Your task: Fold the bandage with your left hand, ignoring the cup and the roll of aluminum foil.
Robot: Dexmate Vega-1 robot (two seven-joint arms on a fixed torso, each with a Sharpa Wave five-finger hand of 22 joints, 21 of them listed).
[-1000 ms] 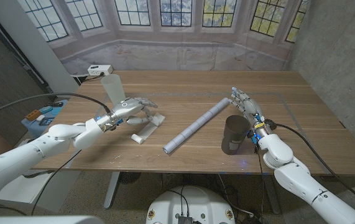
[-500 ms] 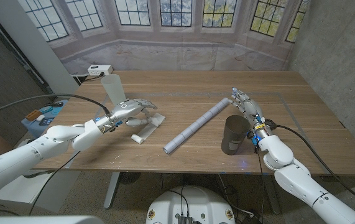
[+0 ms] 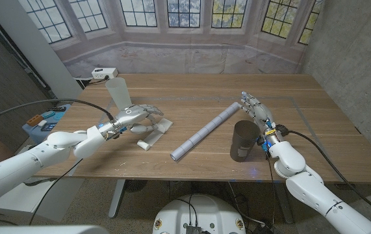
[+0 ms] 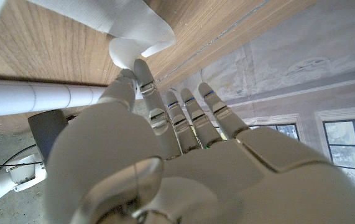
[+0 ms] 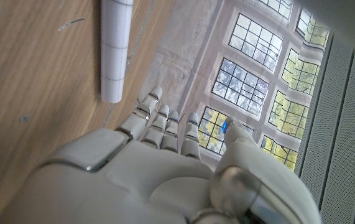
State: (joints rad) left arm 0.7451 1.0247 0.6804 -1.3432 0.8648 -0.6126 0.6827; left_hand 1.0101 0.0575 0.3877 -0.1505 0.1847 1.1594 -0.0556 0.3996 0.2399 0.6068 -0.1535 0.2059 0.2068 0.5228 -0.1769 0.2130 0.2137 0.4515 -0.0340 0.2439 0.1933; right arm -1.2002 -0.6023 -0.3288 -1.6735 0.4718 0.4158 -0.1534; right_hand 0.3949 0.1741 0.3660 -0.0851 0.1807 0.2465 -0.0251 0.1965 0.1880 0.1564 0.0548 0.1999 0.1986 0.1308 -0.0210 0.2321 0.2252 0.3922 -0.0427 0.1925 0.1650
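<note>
Working w/ the wooden table as my whole field; the bandage, roll & dark cup sit mostly in the near half, w/in reach of both arms.

Biggest item on it: the foil roll, a long white tube lying diagonally, mid-table, near end toward me, far end pointing at my right hand. I judge it's parked there as a distractor, so I'm leaving it alone. Wrist cams show it too.

Next, the dark cup, upright, near-right, just beside my right forearm. Also a distractor; I'd keep the right arm quiet so it doesn't tip.

Right hand stands on edge far side of the cup, near the roll's far end, fingers straight & a bit apart, holding nothing. Looks parked, since the job is left-hand only.

Left hand is over the bandage's far end, left of centre. Left wrist cam: fingertips pinch a curled white edge of the strip, lifted off the wood, other fingers loosely spread. So it's gripping the bandage, prob. mid-fold.

Bandage: white strip, left of the roll & apart from it, near end rolled up on the table, far end raised in the pinch. Fold not yet laid down, as far as I can judge.
</note>
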